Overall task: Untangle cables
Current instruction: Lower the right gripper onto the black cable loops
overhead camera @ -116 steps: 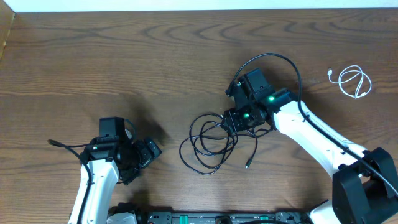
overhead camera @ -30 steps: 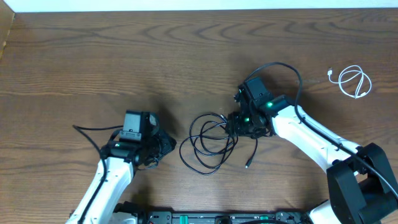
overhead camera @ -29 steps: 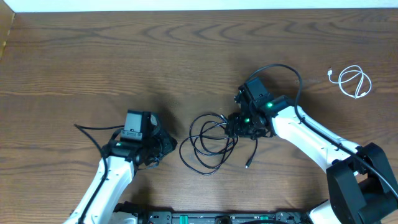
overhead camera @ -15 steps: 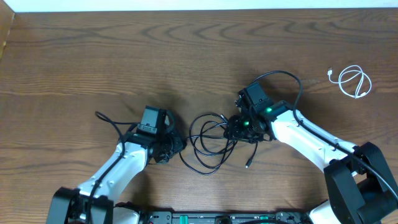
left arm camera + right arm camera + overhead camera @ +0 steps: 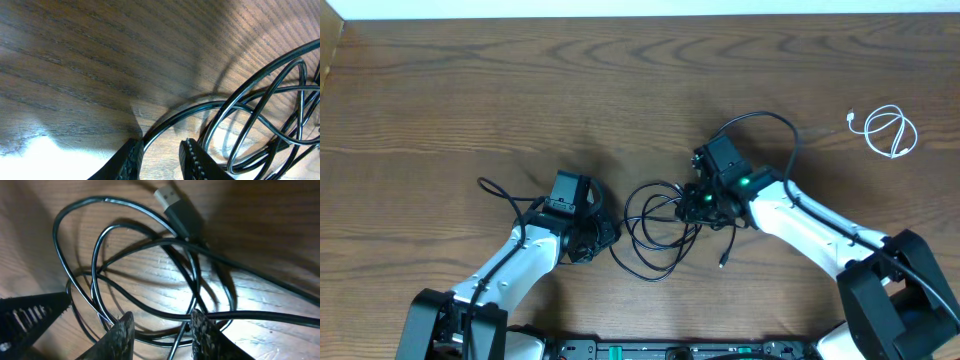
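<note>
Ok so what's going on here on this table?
It's a cable-untangling job. A knot of black cables lies in the middle of the table. The left pincer sits at the knot's left edge, open, with one strand running between its fingers. The right pincer is at the right edge, open over several crossing strands. Nothing is pulled apart yet. A white cable lies coiled on its own, far right.
</note>
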Motion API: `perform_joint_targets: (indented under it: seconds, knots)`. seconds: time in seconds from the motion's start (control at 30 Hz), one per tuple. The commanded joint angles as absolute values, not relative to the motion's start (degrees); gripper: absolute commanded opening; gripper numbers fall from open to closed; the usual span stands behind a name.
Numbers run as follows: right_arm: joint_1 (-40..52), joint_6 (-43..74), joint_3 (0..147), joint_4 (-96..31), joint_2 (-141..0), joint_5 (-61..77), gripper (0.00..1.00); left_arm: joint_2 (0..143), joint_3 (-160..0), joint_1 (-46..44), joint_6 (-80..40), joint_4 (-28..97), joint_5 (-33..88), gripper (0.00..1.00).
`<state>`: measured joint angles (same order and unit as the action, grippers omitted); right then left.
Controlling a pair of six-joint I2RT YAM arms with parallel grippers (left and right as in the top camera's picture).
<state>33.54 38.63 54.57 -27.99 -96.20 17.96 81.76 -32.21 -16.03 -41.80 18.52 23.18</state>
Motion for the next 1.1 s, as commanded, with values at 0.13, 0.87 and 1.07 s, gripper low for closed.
perform_joint_targets:
  seconds: [0.13, 0.87, 1.07]
  knots:
    - [38.54, 41.65, 53.82, -27.44, -96.71, 9.17, 0.29, 82.32, -32.01, -16.23, -41.87, 18.79, 19.86, 0.31]
    - [41.23, 43.27, 53.76, -23.51, -100.22, 7.64, 0.27, 82.32, -31.97, -16.21, -41.87, 19.4, 17.26, 0.31]
    - [41.36, 43.29, 53.76, -21.39, -104.66, 9.63, 0.05, 82.32, -31.97, -16.21, -41.87, 19.38, 17.26, 0.31]
